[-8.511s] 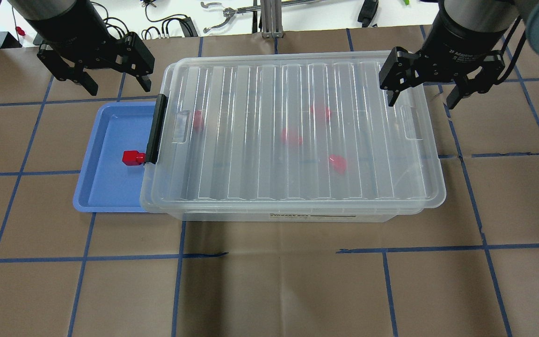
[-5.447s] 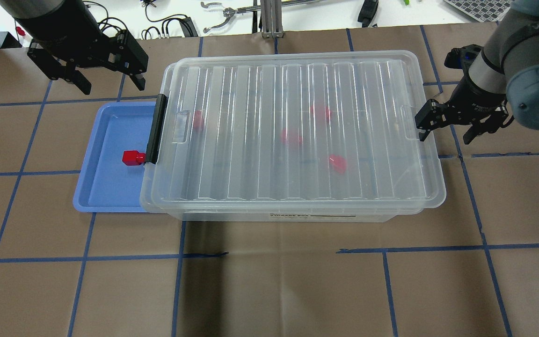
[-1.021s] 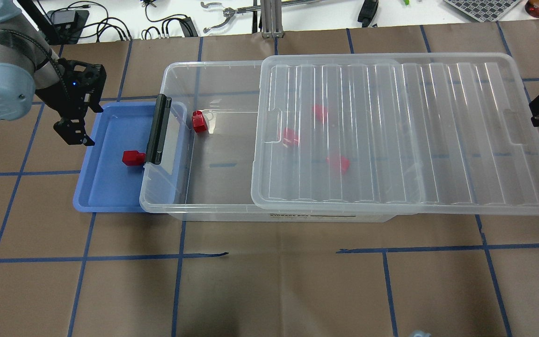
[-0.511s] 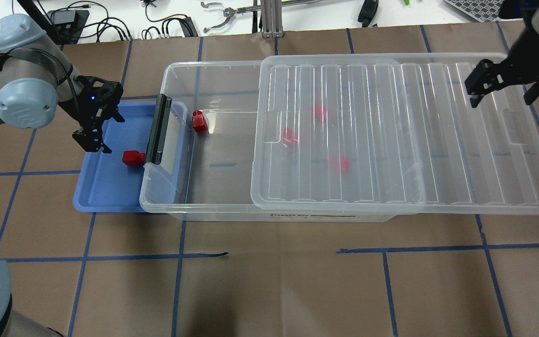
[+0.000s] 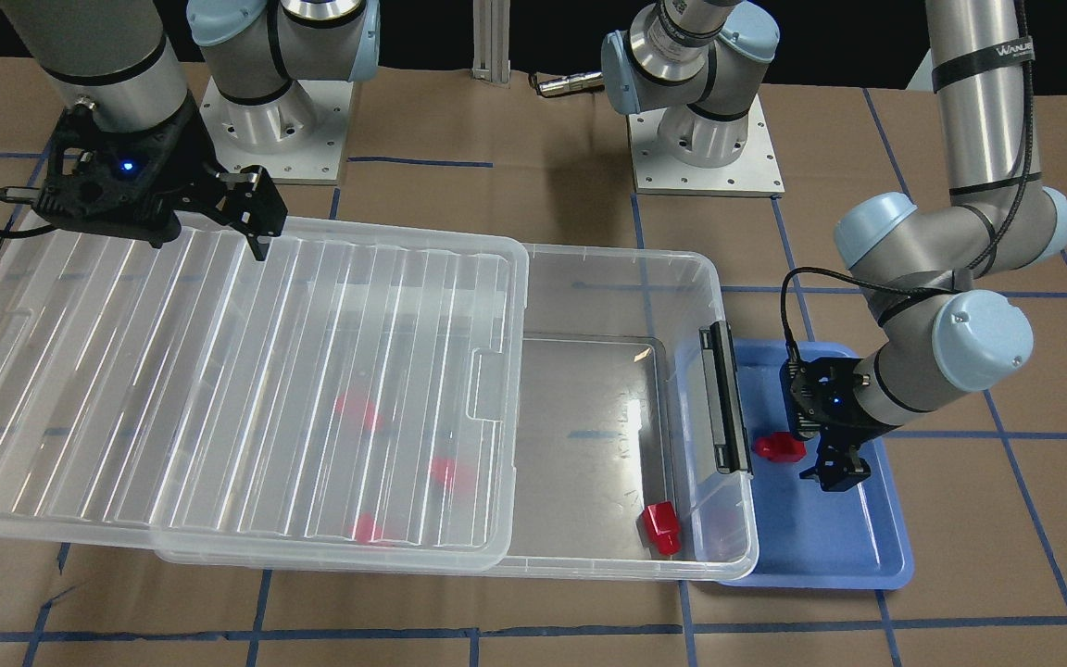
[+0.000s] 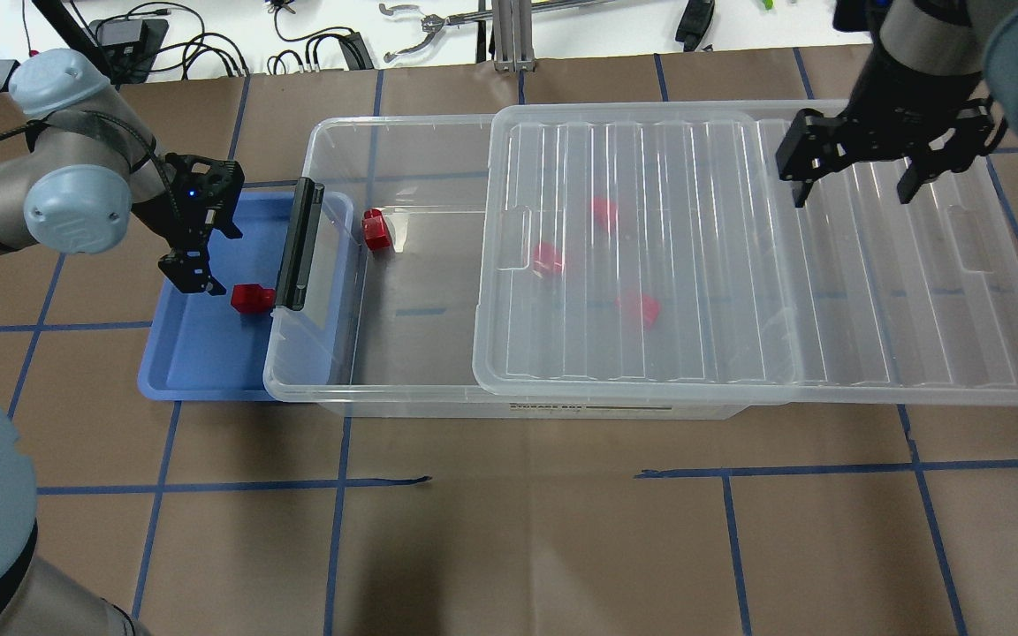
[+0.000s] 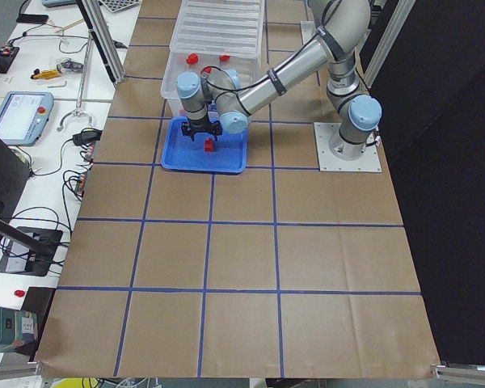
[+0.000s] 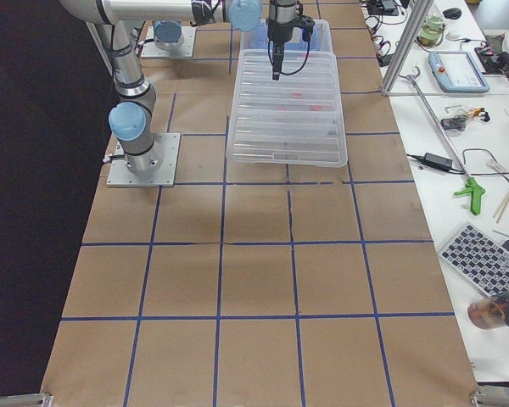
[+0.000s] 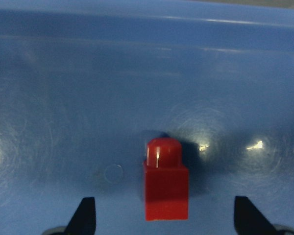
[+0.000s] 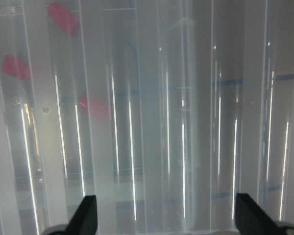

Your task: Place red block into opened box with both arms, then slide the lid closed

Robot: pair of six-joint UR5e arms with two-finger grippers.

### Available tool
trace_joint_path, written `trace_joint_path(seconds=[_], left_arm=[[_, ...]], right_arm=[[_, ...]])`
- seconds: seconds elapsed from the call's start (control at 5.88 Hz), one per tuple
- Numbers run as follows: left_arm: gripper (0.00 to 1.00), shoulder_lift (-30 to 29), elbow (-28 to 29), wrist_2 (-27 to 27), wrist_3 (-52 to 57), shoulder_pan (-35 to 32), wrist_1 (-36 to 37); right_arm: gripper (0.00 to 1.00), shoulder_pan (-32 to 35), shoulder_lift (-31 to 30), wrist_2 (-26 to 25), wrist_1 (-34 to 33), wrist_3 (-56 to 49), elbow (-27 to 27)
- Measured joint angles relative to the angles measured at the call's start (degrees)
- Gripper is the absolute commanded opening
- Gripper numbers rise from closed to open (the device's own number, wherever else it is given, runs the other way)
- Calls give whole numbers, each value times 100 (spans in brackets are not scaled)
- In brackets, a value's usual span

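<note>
Overhead exterior: the box (image 6: 297,394) stands on the tabletop (image 6: 509,548). The lid (image 6: 827,291) lies offset toward the robot's right, leaving the end by the black bar (image 6: 297,243) uncovered. The red block (image 6: 251,298) lies in the blue tray (image 6: 191,362), outside the box and just beside that end. The left end effector (image 6: 211,256) hangs low over the tray next to the block, fingers apart. The right end effector (image 6: 852,187) is above the lid, fingers spread wide and holding nothing. A loose block (image 6: 376,230) sits in the box's uncovered part. Three other blocks (image 6: 547,258) show blurred through the lid.

Exterior front-facing: on the view's right, the red block lies just beside the left end effector's fingers. The right end effector is over the lid's far edge.

Exterior left: the left arm (image 7: 283,71) bends down to the tray.

Exterior right: the right arm (image 8: 127,68) reaches over the lid.

Left wrist-mounted: the red block rests on the tray floor between the spread fingertips, touching neither, with its stub pointing away.

Right wrist-mounted: the ribbed lid fills the view between two wide-set fingertips.
</note>
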Motion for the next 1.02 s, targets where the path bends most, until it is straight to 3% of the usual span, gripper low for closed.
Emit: trace_joint_path(seconds=[0.17,0.34,0.51,0.85,1.02], left_arm=[[98,-39,-160,12,-14,6,228],[88,-93,-242,23,-18,10,303],[48,-134,-267,24,-16,14,322],[0,-196,-242,10,6,19,331],[0,-194,-205,4,16,23,327]], right_arm=[[100,78,-6,140,129,86,-70],[100,79,-5,269,190,39,-100],[100,48,1,290,217,-130,-110],[100,14,7,273,224,-308,-124],[100,11,5,267,223,-319,-133]])
